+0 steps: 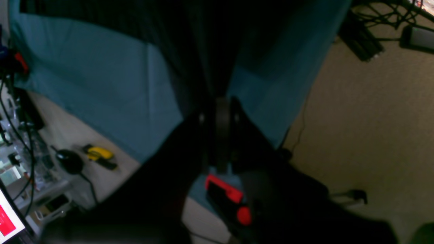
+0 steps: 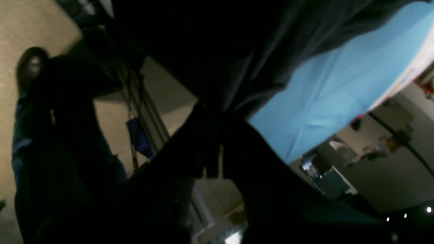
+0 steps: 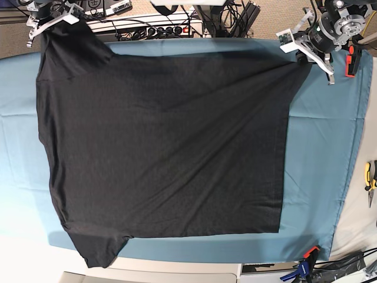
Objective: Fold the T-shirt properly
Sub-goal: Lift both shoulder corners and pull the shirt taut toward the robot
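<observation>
The black T-shirt (image 3: 165, 141) lies spread plain side up on the teal table cloth (image 3: 330, 147), with its sleeves at the left of the base view. My left gripper (image 3: 303, 57) is at the shirt's far right corner and is shut on it. In the left wrist view the gripper (image 1: 222, 105) pinches black fabric (image 1: 203, 51) that stretches away from it. My right gripper (image 3: 47, 26) is at the far left corner by a sleeve. In the right wrist view the gripper (image 2: 212, 112) is shut on dark cloth (image 2: 220, 51).
A power strip and cables (image 3: 159, 26) lie beyond the far table edge. Yellow pliers (image 3: 370, 177) lie on the white surface at the right and also show in the left wrist view (image 1: 98, 154). A clamp (image 3: 306, 259) holds the cloth at the near right corner.
</observation>
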